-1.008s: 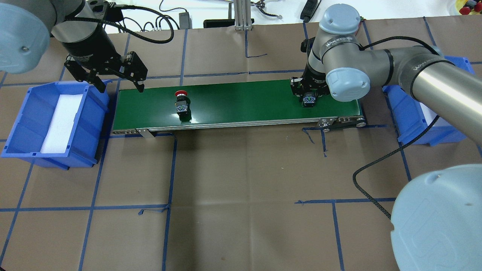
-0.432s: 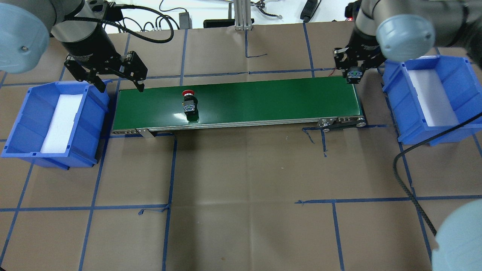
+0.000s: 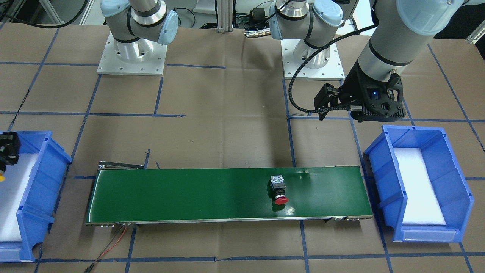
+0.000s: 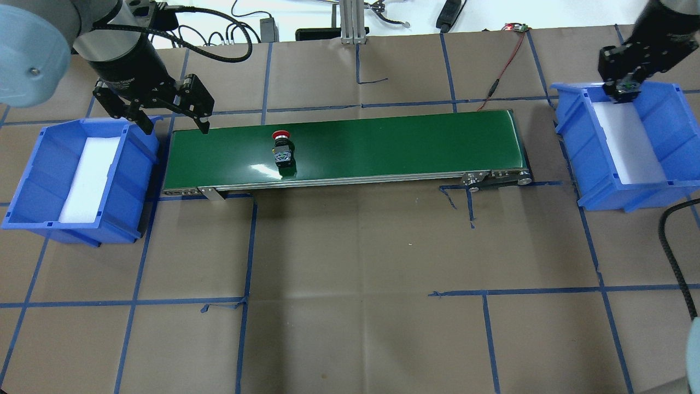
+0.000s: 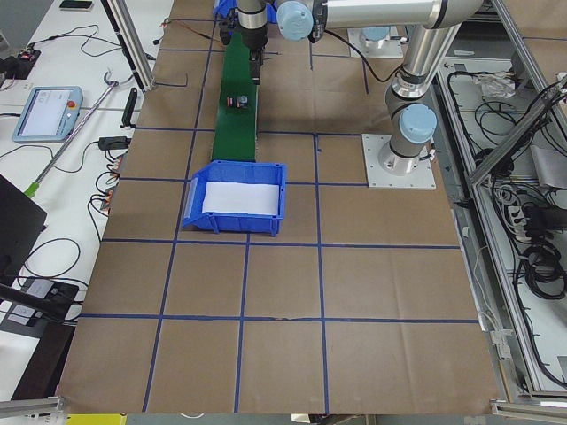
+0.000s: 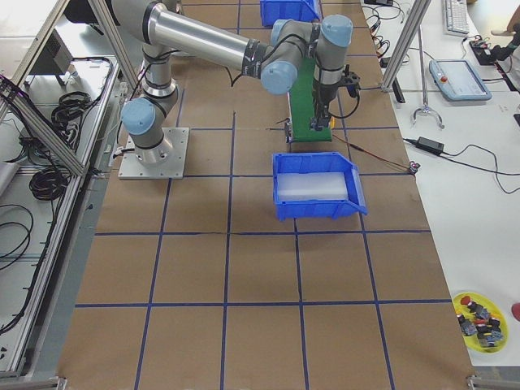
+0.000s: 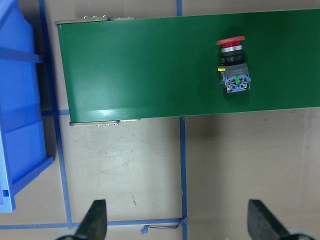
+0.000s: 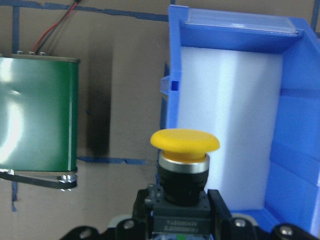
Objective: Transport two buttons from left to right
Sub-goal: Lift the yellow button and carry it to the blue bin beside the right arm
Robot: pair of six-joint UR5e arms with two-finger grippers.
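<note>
The red button (image 4: 283, 148) lies on its side on the green conveyor belt (image 4: 383, 142), left of the middle; it also shows in the left wrist view (image 7: 232, 65) and the front view (image 3: 278, 189). My left gripper (image 4: 176, 130) is open and empty, above the belt's left end, between the belt and the left blue bin (image 4: 139, 158). My right gripper (image 4: 623, 90) is shut on the yellow button (image 8: 184, 141), holding it on its side over the far left corner of the right blue bin (image 4: 670, 126).
Both bins have a white foam lining (image 4: 90, 175). A red and black wire (image 4: 500, 65) runs from the belt's far right end. Cables and gear lie along the table's far edge. The brown table paper carries blue tape lines.
My right gripper has carried the yellow button from the belt's right end to over the right bin. The red button has moved a little to the right on the belt. The left arm has not moved.
</note>
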